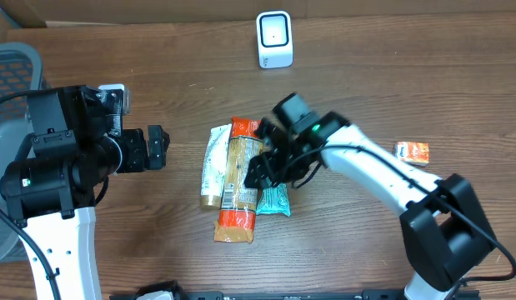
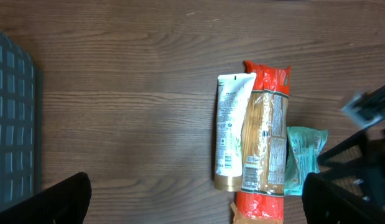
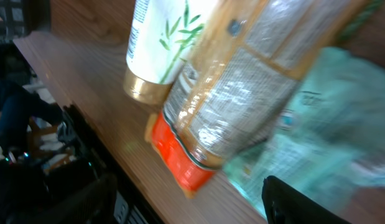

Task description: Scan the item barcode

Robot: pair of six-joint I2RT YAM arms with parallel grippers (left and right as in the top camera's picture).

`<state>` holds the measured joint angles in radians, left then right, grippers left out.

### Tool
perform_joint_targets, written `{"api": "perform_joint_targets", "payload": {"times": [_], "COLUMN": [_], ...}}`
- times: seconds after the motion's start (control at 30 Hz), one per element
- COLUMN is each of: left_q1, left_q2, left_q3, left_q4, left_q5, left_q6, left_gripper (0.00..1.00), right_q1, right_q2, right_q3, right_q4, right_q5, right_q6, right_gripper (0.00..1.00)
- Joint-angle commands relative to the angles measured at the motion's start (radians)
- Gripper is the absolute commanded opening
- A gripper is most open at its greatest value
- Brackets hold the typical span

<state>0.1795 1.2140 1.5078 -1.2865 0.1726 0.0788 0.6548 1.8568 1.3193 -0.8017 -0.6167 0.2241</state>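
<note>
Wooden bench, right pincer hanging spread over pasta just beneath, seemingly to lift it for scanning.

Left fingers wide apart, right fingers less so.

Left arm had a white link and bulky black housings, left gripper was black, right arm was white with black joints and cables.

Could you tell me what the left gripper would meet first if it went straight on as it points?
Most likely the white tube, nearest of the pile; the open left gripper points toward it. Height is unclear, so it might pass above.
</note>
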Motion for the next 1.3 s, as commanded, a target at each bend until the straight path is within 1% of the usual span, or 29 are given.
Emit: {"api": "perform_joint_targets", "payload": {"times": [0.0,0.13,0.6,0.8,0.9,1.03,1.13,1.27], "left_q1": [0.005,0.005,0.005,0.005,0.005,0.005,0.005,0.005], "left_q2": [0.003,0.003,0.003,0.003,0.003,0.003,0.003,0.003], "left_q3": [0.017,0.017,0.017,0.017,0.017,0.017,0.017,0.017], "left_q4": [0.004,0.003,0.004,0.004,0.004,0.003,0.004,0.003], "left_q5": [0.011,0.011,0.011,0.011,0.011,0.011,0.011,0.011], "left_q6": [0.011,0.011,0.011,0.011,0.011,0.011,0.011,0.011], "left_gripper": [1.0,1.0,1.0,1.0,1.0,1.0,1.0,1.0], "right_q1": [0.058,0.098,0.11,0.12,0.116,0.089,0.054,0.0], "right_q2": [0.006,0.007,0.014,0.069,0.101,0.104,0.104,0.104], "right_q3": [-0.046,-0.059,-0.064,-0.064,-0.064,-0.063,-0.063,-0.063], "right_q4": [0.078,0.104,0.103,0.124,0.125,0.115,0.09,0.027], "right_q5": [0.014,0.061,0.065,0.066,0.064,0.053,0.039,0.036], "right_q6": [0.179,0.248,0.278,0.356,0.394,0.397,0.396,0.332], "right_gripper": [0.76,0.76,0.77,0.76,0.79,0.83,0.83,0.83]}}
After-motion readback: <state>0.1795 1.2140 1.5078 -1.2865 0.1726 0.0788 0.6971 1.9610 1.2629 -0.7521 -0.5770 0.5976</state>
